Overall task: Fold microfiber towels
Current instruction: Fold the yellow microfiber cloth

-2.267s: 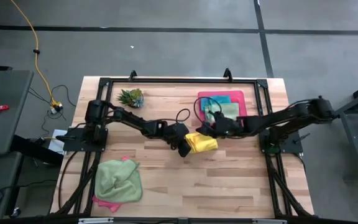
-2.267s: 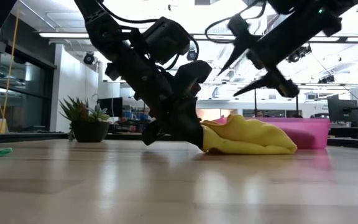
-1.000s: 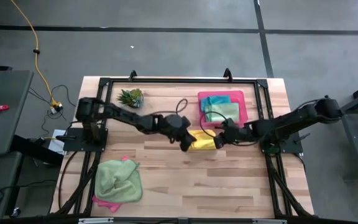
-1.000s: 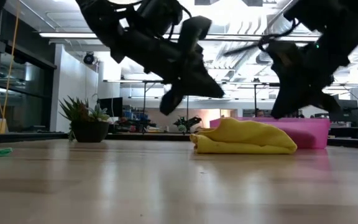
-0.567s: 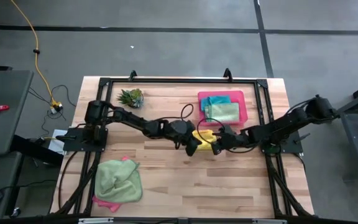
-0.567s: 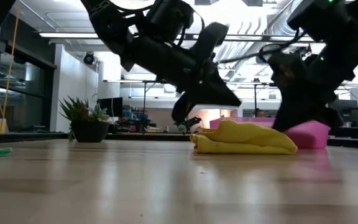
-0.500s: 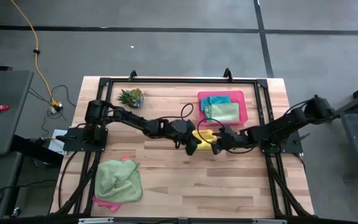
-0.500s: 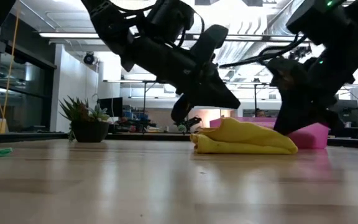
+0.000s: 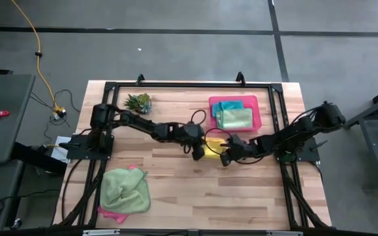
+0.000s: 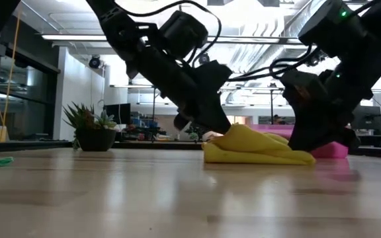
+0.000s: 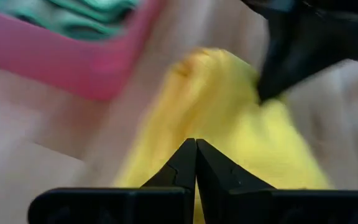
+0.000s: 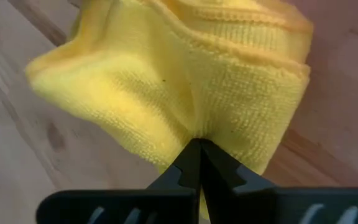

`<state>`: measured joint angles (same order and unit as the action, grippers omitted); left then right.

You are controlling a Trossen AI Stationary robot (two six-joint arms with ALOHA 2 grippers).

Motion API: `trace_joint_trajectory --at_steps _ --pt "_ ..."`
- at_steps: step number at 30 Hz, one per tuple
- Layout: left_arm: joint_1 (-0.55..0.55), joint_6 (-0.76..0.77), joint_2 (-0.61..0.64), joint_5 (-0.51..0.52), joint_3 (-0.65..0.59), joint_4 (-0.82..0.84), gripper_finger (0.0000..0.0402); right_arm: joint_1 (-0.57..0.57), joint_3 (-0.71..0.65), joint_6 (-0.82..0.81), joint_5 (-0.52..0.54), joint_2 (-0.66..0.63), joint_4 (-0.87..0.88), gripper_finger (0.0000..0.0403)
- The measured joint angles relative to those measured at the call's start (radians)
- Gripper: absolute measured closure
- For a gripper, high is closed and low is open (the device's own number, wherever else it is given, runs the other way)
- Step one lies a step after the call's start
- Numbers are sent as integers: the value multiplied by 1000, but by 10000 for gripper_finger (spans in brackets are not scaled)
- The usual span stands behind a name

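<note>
A folded yellow towel (image 9: 212,147) lies on the wooden table (image 9: 176,190) near its middle, with a gripper at each end. My left gripper (image 9: 199,152) is shut at the towel's left end (image 10: 211,147). My right gripper (image 9: 224,157) is shut at the towel's right end (image 10: 295,156). A teal towel (image 9: 228,105) and a light green towel (image 9: 235,118) lie in the pink tray (image 9: 257,113). Another light green towel (image 9: 125,190) lies on a pink one (image 9: 110,214) at the near left. My left gripper slants down from the table's left, its shut fingertips (image 11: 196,152) over the yellow towel's left end (image 11: 166,143); whether they touch it I cannot tell. My right gripper presses its shut fingertips (image 12: 199,152) into the towel's folded side (image 12: 229,118), slanting down from the table's right. The cloth is creased in at the tips. The towel lies on the table.
A small spiky plant (image 9: 138,101) stands at the far left. The pink tray sits just behind the yellow towel, at the far right. A black frame (image 9: 189,84) runs along the table's edges. Bare wood stretches along the near side between the towel pile and the right edge.
The right gripper has sunk from above the yellow towel to its right end. The left one has rolled as it went up a little and toward the towel. The right one has gone down and toward the table's near side. The towel's hump looks pushed lower on its right side.
</note>
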<state>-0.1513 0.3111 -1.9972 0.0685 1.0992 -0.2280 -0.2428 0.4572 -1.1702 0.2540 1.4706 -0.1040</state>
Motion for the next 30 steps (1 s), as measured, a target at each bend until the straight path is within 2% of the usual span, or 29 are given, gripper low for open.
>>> trace_joint_trajectory --at_steps 4,7,12,17,26,30 --pt "-41 -62 0 0 0 13 401 0 0 26 -14 11 -15 403" --pt "-72 -34 26 -41 -2 74 401 0 0 26 -18 12 -12 403" --pt "-104 -111 138 -257 0 88 401 0 0 26 -12 11 -21 403" --pt "-102 -138 134 -413 0 94 401 0 0 27 -12 11 -21 403" --pt "-69 -102 5 -443 0 16 401 0 0 26 -12 11 -25 403" --pt "-49 -103 -22 -384 0 -6 401 0 0 26 -12 11 -25 403"
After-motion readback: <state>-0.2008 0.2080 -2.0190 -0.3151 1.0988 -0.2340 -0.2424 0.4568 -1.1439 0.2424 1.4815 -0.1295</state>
